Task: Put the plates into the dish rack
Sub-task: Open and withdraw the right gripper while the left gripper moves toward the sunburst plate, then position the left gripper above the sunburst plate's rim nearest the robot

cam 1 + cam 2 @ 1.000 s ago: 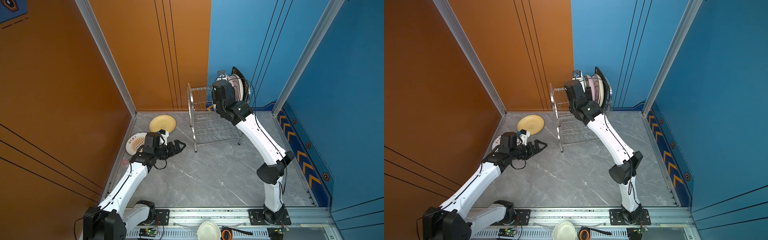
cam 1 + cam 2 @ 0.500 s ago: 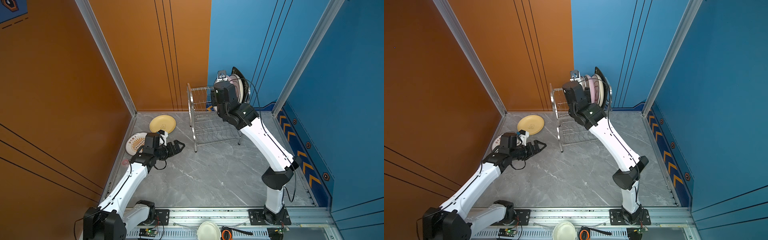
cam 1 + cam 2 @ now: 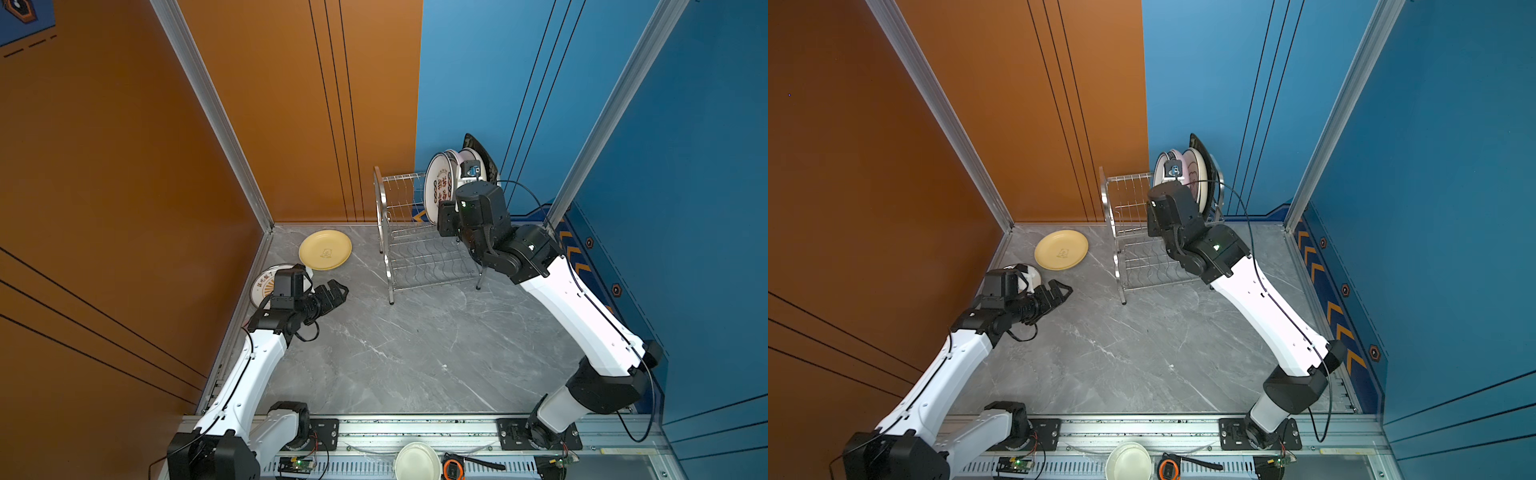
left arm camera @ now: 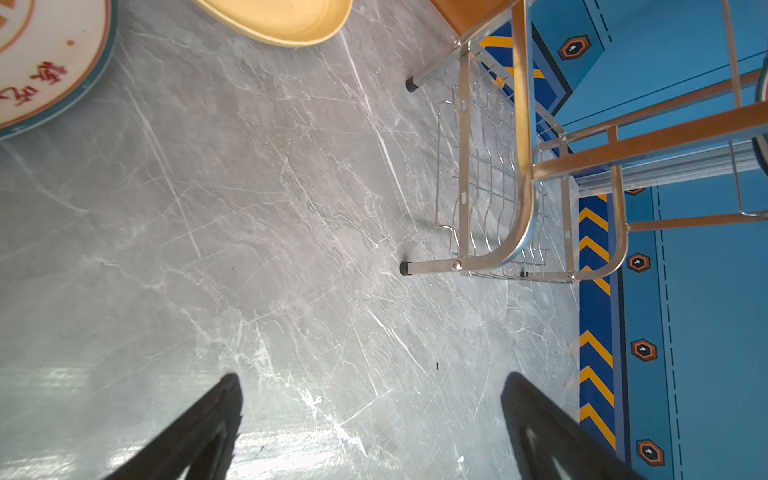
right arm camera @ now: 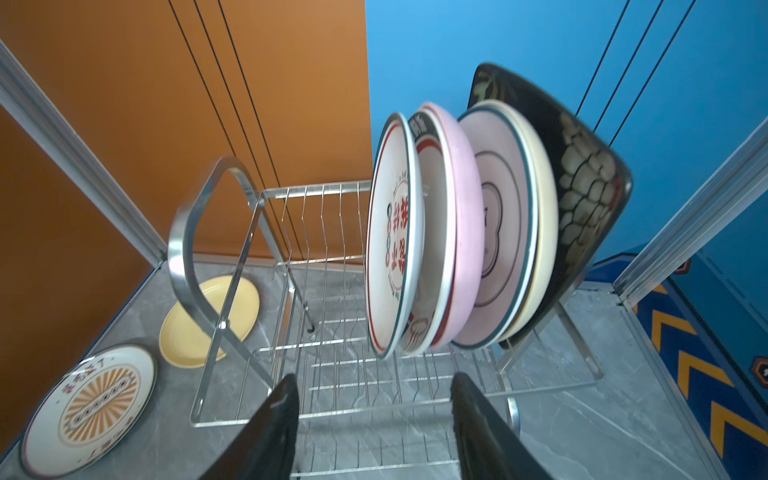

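Six plates (image 5: 465, 232), by my count where they overlap: upright in dish rack (image 5: 185, 232), upper tier, right end.
Yellow plate (image 3: 325, 250), sunburst plate (image 5: 89, 409): flat on table (image 3: 415, 353), left of rack.
Right gripper (image 5: 374, 378): I see jaws apart, empty, facing the racked plates.
Left gripper (image 3: 338, 290): jaws wide, empty, near sunburst plate.

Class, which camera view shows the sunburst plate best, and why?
The right wrist view: the sunburst plate lies whole and unblocked, its pattern clear. In both top views the left arm hides much of it. The left wrist view crops it at the picture's edge.
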### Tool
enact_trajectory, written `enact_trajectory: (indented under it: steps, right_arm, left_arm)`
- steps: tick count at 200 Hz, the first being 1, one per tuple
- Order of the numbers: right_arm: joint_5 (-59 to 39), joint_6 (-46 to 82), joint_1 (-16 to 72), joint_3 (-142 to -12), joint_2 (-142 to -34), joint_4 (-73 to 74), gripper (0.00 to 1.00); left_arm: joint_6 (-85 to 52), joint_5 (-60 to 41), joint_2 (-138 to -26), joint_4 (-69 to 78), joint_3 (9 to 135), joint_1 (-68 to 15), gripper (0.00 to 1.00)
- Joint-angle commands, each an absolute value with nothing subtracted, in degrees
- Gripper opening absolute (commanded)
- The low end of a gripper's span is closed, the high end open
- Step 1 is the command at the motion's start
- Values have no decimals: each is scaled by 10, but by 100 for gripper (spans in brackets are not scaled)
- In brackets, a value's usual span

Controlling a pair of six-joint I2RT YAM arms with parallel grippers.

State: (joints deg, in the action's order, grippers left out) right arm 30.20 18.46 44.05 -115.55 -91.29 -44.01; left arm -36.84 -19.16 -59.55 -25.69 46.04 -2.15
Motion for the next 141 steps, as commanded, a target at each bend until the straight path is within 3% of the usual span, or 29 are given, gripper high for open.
enact_trajectory:
  steps: [1,76,141]
  right_arm:
    - [235,250,444,-1094,-872,-452,60]
    - [143,319,433,-923,-775,-411,61]
    - [40,354,388,-866,-747,-408,62]
  left_arm:
    - [-362,-168,-590,-278,448,-6,98]
    - [-333,-89,-613,-302,457,80,98]
    - [-246,-60,-725,-307,538,208,99]
